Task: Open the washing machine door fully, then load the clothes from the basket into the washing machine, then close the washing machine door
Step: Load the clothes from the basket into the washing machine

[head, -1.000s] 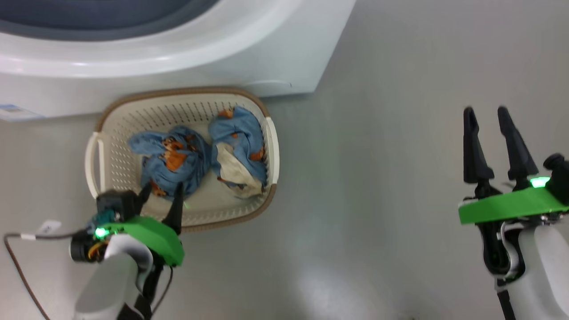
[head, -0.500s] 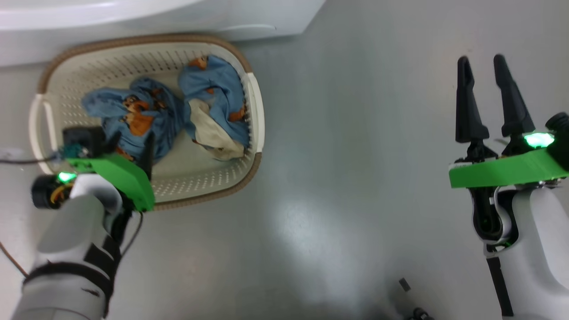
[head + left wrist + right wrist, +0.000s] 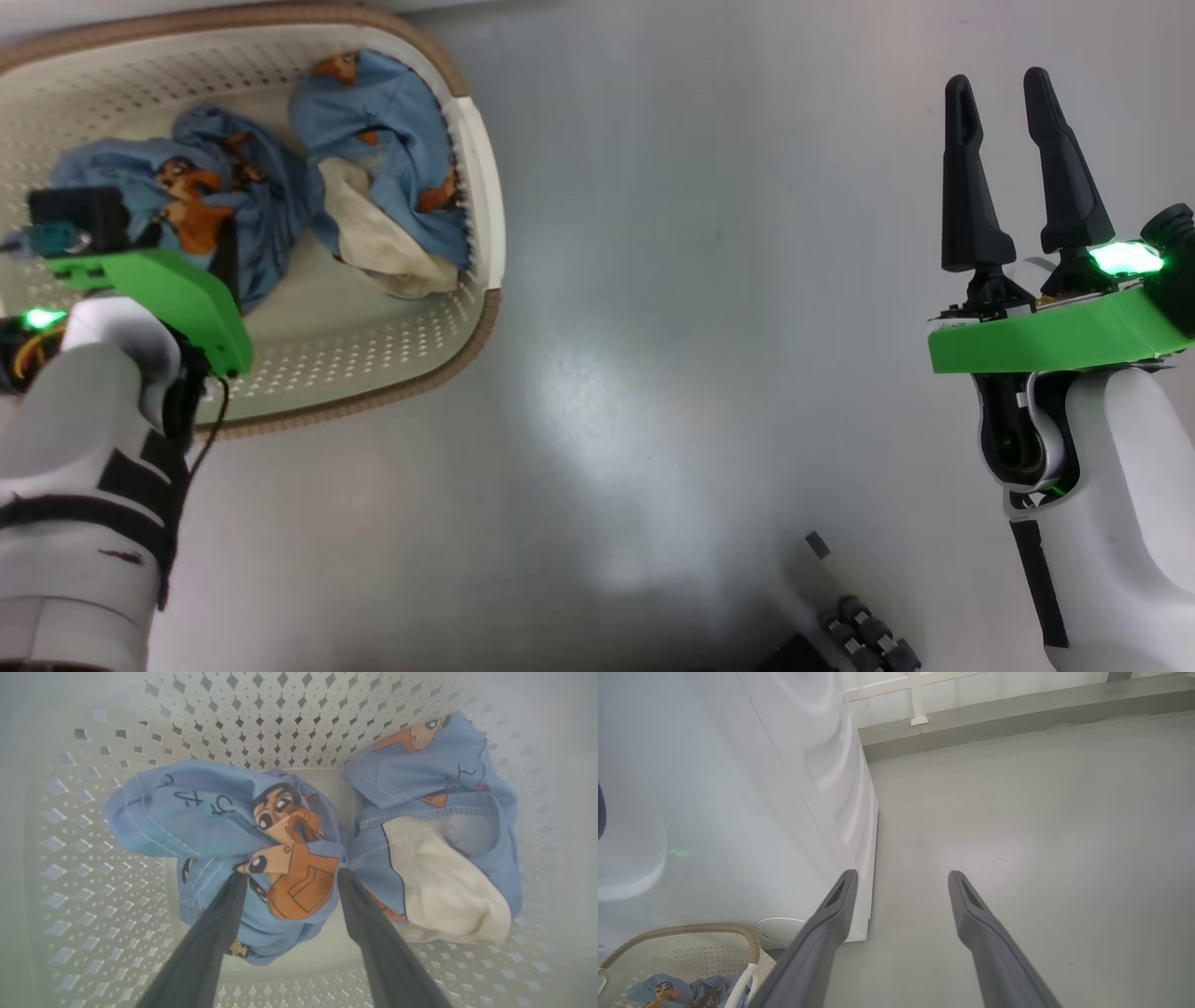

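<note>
Left end effector [image 3: 292,875] spread wide, down inside the cream basket [image 3: 488,224], one finger on each side of the orange print on the left bundle of clothes [image 3: 201,812], not pinching it. Second bundle [image 3: 444,826] just beside the first, touching it, near the basket's wall. Right end effector [image 3: 999,84] also spread and empty, over the grey floor [image 3: 700,280], well apart from the basket, with the white washing machine [image 3: 761,788] ahead.

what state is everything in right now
basket, upright on the floor, holding both bundles
clothes, two bundles, lying loose in the basket
left pincer, open, astride one bundle
right pincer, open, empty, above the floor
washing machine, open or shut cannot be told
</note>
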Motion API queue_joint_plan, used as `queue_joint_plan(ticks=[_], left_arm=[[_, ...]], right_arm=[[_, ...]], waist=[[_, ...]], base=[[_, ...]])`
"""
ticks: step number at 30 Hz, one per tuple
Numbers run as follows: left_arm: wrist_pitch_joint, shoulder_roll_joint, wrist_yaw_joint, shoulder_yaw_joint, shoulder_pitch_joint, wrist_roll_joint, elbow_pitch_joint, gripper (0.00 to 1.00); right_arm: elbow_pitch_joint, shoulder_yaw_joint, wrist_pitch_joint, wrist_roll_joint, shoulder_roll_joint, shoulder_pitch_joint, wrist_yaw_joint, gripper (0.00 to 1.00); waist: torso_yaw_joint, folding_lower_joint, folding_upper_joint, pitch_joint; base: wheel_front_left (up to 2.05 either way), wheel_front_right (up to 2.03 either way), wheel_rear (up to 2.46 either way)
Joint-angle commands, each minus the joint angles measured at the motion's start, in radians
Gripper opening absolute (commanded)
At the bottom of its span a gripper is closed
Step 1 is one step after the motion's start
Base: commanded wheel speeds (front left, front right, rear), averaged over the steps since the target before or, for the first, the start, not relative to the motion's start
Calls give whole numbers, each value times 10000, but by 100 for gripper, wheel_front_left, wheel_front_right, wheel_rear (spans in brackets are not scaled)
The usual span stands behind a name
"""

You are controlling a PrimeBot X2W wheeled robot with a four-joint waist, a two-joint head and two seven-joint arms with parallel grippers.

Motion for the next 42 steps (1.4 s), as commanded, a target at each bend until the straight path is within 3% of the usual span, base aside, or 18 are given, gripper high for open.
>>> queue_joint_plan(ticks=[1, 19, 20, 21, 22, 23, 24, 33, 42], left_arm=[[42, 428, 164, 201, 1, -116, -64, 100], [391, 1029, 623, 27, -294, -138, -32, 100], [409, 1044, 627, 17, -290, -146, -32, 93], [426, 1053, 626, 8, -286, -156, -31, 52], [431, 1055, 624, -4, -279, -164, -31, 33], [440, 1049, 627, -22, -265, -166, -31, 25], [452, 1038, 630, -35, -249, -175, -31, 0], [-50, 763, 428, 92, 95, -517, -30, 0], [-1406, 290, -193, 489, 1000, -1175, -29, 0]], right_arm=[[-298, 167, -78, 85, 70, 155, 56, 100], [-604, 638, -78, 33, 201, 166, 56, 100], [-609, 655, -78, 30, 203, 172, 56, 100], [-606, 671, -78, 28, 204, 175, 56, 100], [-603, 684, -78, 24, 205, 181, 56, 100], [-597, 695, -78, 20, 206, 187, 56, 100], [-589, 706, -78, 17, 204, 191, 56, 100], [-482, 644, -78, 17, 179, 234, 56, 100], [-159, 585, -78, 89, 63, 591, 56, 100]], waist=[[-202, 0, -1, 214], [-744, 0, -1, 606], [-752, 0, -1, 608], [-759, 0, -1, 605], [-762, 0, -1, 594], [-762, 0, -1, 578], [-759, 0, -1, 558], [-565, 0, -1, -22], [-178, 0, -1, -1417]], base=[[0, 0, 0], [0, 0, 0], [0, 0, 0], [0, 0, 0], [0, 0, 0], [0, 0, 0], [0, 0, 0], [0, 0, 0], [0, 0, 0]])
